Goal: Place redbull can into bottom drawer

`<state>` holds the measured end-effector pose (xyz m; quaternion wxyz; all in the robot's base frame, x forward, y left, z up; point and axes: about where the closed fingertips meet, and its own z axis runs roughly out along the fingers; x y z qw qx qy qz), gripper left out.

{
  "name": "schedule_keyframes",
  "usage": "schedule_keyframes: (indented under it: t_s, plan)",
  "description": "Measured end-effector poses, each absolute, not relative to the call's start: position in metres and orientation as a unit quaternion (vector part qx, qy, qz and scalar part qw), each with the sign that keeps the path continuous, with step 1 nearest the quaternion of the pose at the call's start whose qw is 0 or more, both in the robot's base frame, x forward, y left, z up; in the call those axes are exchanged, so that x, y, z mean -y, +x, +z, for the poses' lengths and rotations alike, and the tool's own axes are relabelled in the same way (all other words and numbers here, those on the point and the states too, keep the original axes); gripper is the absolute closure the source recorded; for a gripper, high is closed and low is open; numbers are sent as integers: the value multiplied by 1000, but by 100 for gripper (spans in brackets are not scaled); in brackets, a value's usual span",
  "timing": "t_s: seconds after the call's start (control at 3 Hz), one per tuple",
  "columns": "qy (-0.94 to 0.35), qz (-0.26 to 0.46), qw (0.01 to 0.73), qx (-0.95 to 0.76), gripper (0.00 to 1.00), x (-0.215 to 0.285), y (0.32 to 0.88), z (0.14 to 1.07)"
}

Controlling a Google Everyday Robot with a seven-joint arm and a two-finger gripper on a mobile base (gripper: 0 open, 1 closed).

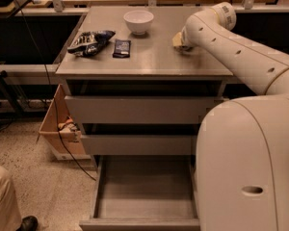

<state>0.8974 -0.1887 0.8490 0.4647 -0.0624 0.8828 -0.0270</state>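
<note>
My arm reaches over the right side of the cabinet top. My gripper (pixel 179 42) is at its end, low over the top's right middle part and mostly hidden behind the wrist; only a pale tan piece shows there. The redbull can is hidden from view. The bottom drawer (pixel 139 222) is pulled out at the foot of the cabinet, and its grey tray shows nothing inside. The two drawers above it are pushed in much further.
On the cabinet top stand a white bowl (pixel 138 21), a dark blue-and-white snack bag (pixel 90 41) and a small black packet (pixel 121 47). A cardboard box (pixel 55 129) and a cable sit left of the cabinet. A person's leg (pixel 2 201) is bottom left. My white body (pixel 245 167) fills the right.
</note>
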Motion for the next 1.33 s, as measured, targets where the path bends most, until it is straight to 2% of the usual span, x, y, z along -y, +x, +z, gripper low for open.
schedule_keyframes:
  t_s: [0.67, 1.0, 1.33]
  plan:
    - [-147, -21, 466, -872, 89, 162, 855, 866]
    - [-199, 19, 458, -866, 100, 142, 812, 882]
    - [-257, 104, 435, -857, 100, 117, 738, 893]
